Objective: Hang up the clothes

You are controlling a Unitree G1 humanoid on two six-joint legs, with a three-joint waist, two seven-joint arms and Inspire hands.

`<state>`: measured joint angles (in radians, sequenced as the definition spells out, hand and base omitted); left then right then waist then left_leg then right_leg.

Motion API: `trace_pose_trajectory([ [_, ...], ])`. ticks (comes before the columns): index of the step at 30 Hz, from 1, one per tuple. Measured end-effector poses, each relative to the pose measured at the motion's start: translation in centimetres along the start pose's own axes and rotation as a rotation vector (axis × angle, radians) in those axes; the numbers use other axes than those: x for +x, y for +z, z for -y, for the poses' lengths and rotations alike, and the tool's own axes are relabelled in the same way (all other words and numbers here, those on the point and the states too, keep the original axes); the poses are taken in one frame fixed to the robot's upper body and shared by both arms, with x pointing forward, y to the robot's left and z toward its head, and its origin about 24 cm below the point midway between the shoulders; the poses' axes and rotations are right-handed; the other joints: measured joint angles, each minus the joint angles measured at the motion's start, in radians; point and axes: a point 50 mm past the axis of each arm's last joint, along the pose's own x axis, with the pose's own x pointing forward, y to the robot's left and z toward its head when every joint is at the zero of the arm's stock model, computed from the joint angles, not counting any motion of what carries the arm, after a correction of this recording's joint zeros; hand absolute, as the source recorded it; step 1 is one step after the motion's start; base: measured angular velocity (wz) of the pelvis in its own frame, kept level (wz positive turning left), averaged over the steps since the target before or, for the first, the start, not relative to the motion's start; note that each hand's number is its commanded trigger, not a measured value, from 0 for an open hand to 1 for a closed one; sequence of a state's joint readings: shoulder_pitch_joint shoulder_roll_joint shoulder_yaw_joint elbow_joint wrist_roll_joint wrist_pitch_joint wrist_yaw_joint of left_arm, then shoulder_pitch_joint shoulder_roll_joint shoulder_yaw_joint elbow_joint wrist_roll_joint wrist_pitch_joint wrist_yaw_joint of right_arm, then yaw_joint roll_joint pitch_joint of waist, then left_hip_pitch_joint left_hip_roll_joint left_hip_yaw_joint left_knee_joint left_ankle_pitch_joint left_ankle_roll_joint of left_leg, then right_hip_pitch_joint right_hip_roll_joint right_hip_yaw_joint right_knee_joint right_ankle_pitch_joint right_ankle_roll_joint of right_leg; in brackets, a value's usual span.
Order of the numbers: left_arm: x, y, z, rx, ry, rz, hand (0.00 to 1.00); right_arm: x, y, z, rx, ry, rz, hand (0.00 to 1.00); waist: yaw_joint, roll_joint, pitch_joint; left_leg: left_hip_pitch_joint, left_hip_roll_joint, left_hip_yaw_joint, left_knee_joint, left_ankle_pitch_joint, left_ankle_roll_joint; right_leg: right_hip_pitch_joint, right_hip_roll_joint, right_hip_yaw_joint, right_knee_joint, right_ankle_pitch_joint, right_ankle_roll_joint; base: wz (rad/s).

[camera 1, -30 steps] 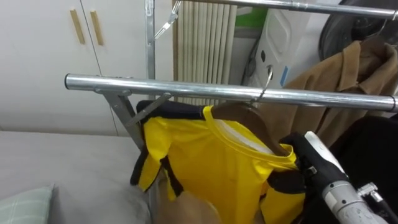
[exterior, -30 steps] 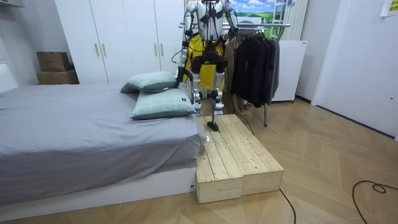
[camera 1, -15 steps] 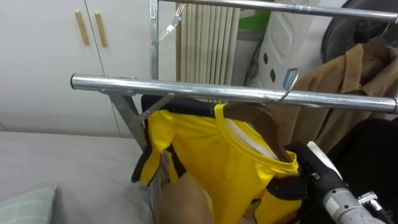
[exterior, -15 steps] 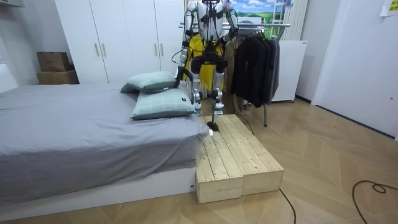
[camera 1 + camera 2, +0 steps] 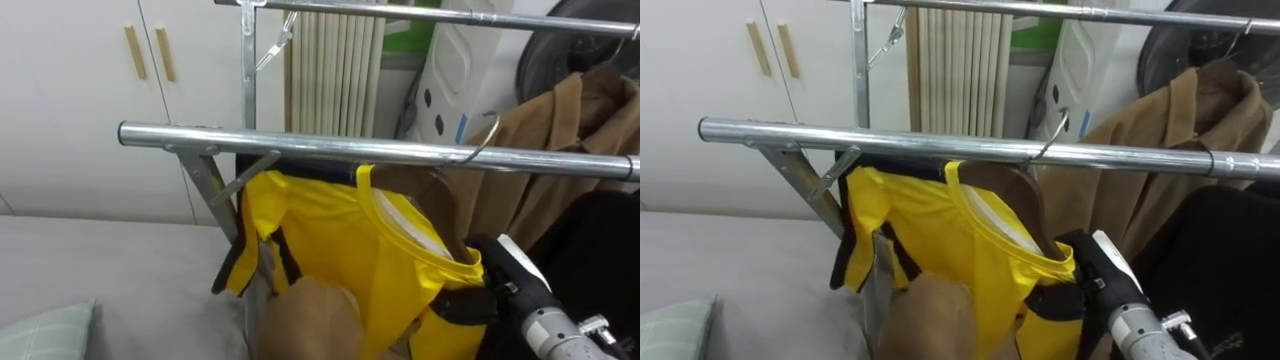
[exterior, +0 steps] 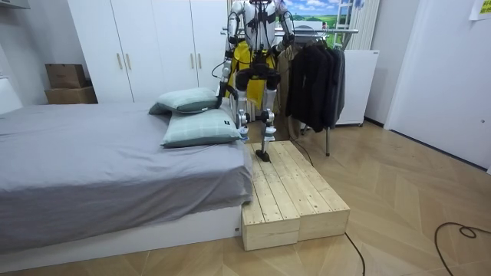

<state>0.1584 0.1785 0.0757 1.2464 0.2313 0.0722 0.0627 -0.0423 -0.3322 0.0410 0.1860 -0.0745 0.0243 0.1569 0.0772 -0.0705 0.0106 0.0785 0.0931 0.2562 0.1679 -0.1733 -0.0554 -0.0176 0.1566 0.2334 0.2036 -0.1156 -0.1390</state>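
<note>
One hand is at work low on the right: the right hand (image 5: 505, 265) lies against the near shoulder of the yellow shirt (image 5: 350, 260), its back turned upward. Its dark underside merges with the shirt's black trim, so whether it clasps the cloth or only presses it cannot be told. Just left of it, a blurred tan shape (image 5: 310, 318) overlaps the shirt's lower front; what it is cannot be made out. The shirt hangs on a brown wooden hanger (image 5: 415, 185) directly under the metal rail (image 5: 300, 145), collar uppermost. Its shoulder line, the long axis, runs aslant to the rail, with the far shoulder up by the rack's brace and the near one dropping toward the hand. The hanger's wire hook (image 5: 487, 133) crosses the rail, though whether it bears on it is unclear. Behind hang a beige coat (image 5: 560, 140) and a dark garment (image 5: 600, 240), with white wardrobe doors (image 5: 70, 100) off to the left. The robot stands at the far end of a wooden platform (image 6: 295, 192) beside the bed (image 6: 100, 169), facing the rack.
</note>
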Motion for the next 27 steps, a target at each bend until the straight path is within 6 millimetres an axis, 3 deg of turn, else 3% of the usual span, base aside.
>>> trace_pose_trajectory([
  [3, 0.0, 0.0, 0.0, 0.000, 0.000, -0.005, 0.00, 0.0, -0.3, 0.0, 0.007, 0.003, -0.014, 1.00, 0.000, -0.003, -0.0022, 0.001, 0.000, 0.000, 0.000, 0.000, 0.000, 0.001, 0.000, -0.001, 0.000, 0.000, 0.000, 0.00],
  [10, 0.0, 0.2, -0.3, 0.005, -0.002, -0.003, 0.00, 0.4, -3.5, 0.1, 0.013, 0.018, -0.180, 1.00, 0.000, -0.021, -0.0037, 0.001, -0.001, -0.008, 0.000, 0.001, -0.001, 0.001, -0.001, -0.010, 0.003, 0.000, 0.000, 0.01],
  [17, -0.1, -0.1, -1.1, -0.028, 0.015, 0.006, 0.00, 1.3, -2.0, 2.1, -0.087, 0.071, -0.156, 1.00, -0.015, -0.050, -0.0052, -0.006, -0.002, -0.020, 0.001, 0.002, -0.004, -0.009, -0.002, -0.023, 0.018, -0.008, -0.001, 0.04],
  [27, -0.1, 0.2, -1.8, 0.005, -0.005, 0.018, 0.00, 1.7, -1.3, 3.0, -0.120, 0.149, -0.168, 1.00, -0.015, -0.054, -0.0040, -0.009, -0.006, -0.051, 0.002, 0.004, -0.006, -0.005, -0.008, -0.044, 0.019, -0.008, -0.002, 0.07],
])
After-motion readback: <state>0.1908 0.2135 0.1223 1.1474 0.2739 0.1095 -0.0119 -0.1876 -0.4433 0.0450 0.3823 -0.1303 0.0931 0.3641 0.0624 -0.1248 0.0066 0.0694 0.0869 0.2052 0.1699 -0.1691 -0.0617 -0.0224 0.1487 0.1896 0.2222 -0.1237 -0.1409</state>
